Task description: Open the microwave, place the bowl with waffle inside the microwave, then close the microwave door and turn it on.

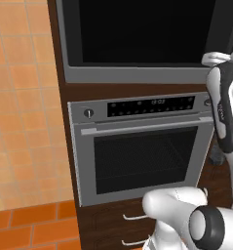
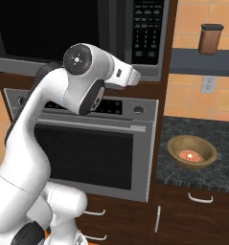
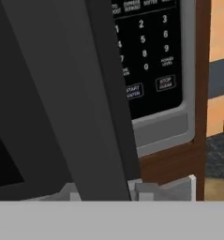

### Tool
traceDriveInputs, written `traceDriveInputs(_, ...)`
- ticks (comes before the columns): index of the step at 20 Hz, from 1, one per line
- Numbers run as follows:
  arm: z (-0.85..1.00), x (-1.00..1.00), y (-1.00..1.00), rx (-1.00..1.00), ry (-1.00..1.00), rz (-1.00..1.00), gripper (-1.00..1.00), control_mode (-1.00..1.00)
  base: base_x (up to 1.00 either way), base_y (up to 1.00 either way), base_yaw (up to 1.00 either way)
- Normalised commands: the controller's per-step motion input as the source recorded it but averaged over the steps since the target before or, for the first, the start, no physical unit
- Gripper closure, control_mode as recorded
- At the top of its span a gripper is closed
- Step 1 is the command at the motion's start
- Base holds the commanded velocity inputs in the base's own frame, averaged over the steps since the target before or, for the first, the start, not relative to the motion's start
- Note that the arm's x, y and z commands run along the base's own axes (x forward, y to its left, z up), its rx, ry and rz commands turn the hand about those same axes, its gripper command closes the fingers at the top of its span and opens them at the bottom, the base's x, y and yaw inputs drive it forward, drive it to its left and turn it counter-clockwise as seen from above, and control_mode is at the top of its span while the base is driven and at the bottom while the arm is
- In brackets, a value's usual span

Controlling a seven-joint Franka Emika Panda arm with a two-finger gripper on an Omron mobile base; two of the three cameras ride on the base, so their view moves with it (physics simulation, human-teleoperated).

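While the hand [image 3: 106, 190] clamps the microwave door's handle [image 3: 111, 93], the right base view shows the bowl with waffle [image 2: 191, 152].

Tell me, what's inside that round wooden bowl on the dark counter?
The round wooden bowl on the dark speckled counter holds a small reddish-golden piece of food. Its near wall hides the bottom beside it.

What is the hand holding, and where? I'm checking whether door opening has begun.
The hand is closed around the microwave door's handle, near its lower end.
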Motion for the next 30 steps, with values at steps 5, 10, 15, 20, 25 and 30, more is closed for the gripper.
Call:
traceDriveInputs(5, 0.10, -1.00, 0.22, -0.04, 0.00, -0.26, 1.00, -1.00, 0.00, 0.00, 0.00)
traceDriveInputs(10, 0.00, -1.00, 0.39, -0.11, -0.07, -0.12, 1.00, -1.00, 0.00, 0.00, 0.00)
traceDriveInputs(15, 0.00, -1.00, 0.71, -0.16, -0.12, -0.12, 1.00, -1.00, 0.00, 0.00, 0.00)
traceDriveInputs(20, 0.00, -1.00, 0.84, -0.21, -0.11, -0.11, 1.00, -1.00, 0.00, 0.00, 0.00)
traceDriveInputs(25, 0.00, -0.43, 0.72, -0.19, 0.05, -0.14, -1.00, -1.00, 0.00, 0.00, 0.00)
traceDriveInputs(30, -0.06, -0.06, 0.06, -0.03, 0.00, 0.00, -1.00, -1.00, 0.00, 0.00, 0.00)
